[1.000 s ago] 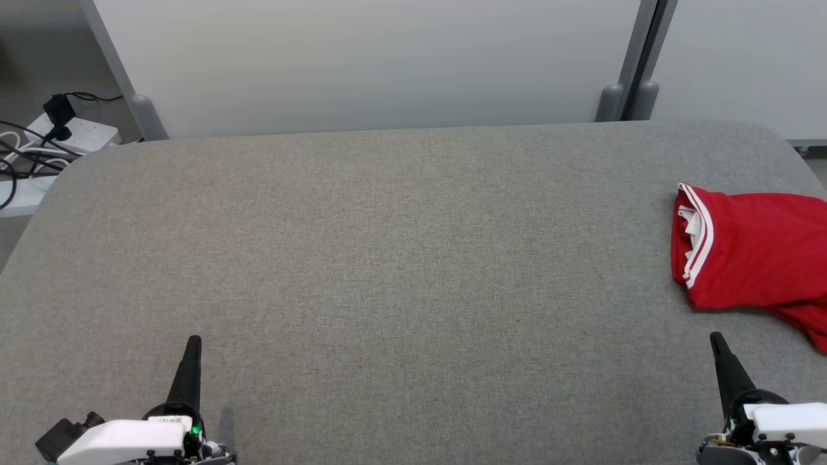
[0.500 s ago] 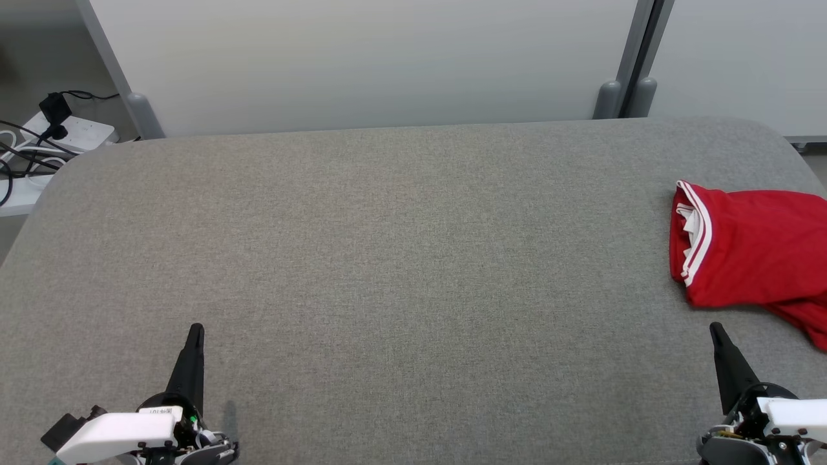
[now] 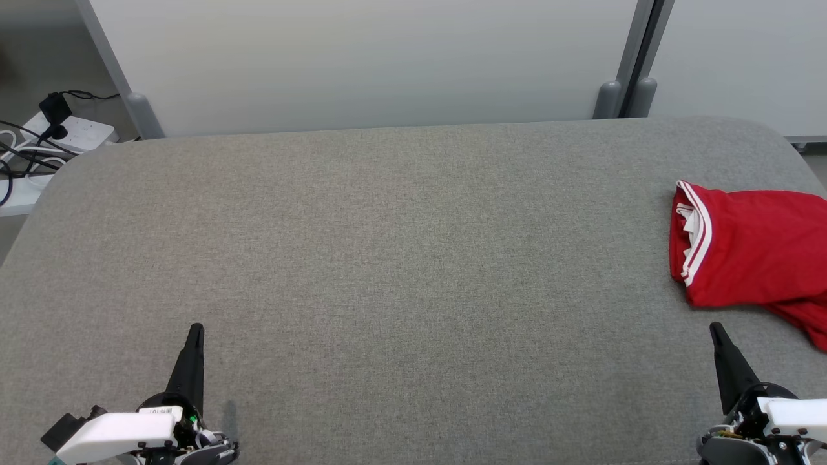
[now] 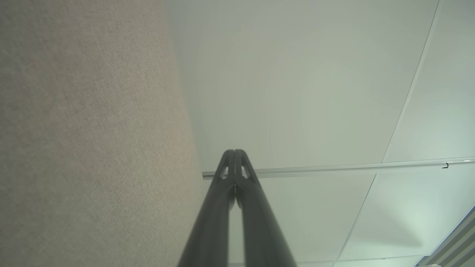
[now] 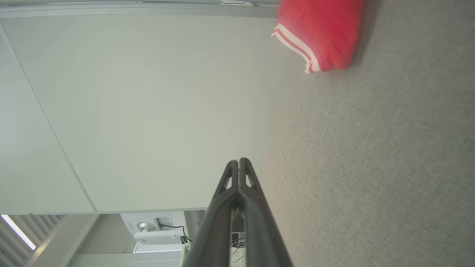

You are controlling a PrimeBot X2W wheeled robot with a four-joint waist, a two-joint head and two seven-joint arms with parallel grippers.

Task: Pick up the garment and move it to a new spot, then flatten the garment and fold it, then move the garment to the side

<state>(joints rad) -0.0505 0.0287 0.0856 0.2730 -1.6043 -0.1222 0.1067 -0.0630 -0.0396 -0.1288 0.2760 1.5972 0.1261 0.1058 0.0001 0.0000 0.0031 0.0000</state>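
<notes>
The grey table (image 3: 387,245) spans the head view. The red garment (image 3: 753,248) lies bunched at its 3 o'clock edge. The left gripper (image 3: 194,332) at 7 o'clock and the right gripper (image 3: 716,330) at 5 o'clock have fingers pressed together, both apart from the garment.

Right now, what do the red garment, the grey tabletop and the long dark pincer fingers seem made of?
Garment: soft knit cloth, probably jersey, matte red with white striped trim; it slumps in folds. Tabletop: woven grey fabric cover, judging by its fine speckled weave. Pincer fingers: likely moulded plastic, dark, smooth, slightly sheened; metal can't be excluded.
</notes>
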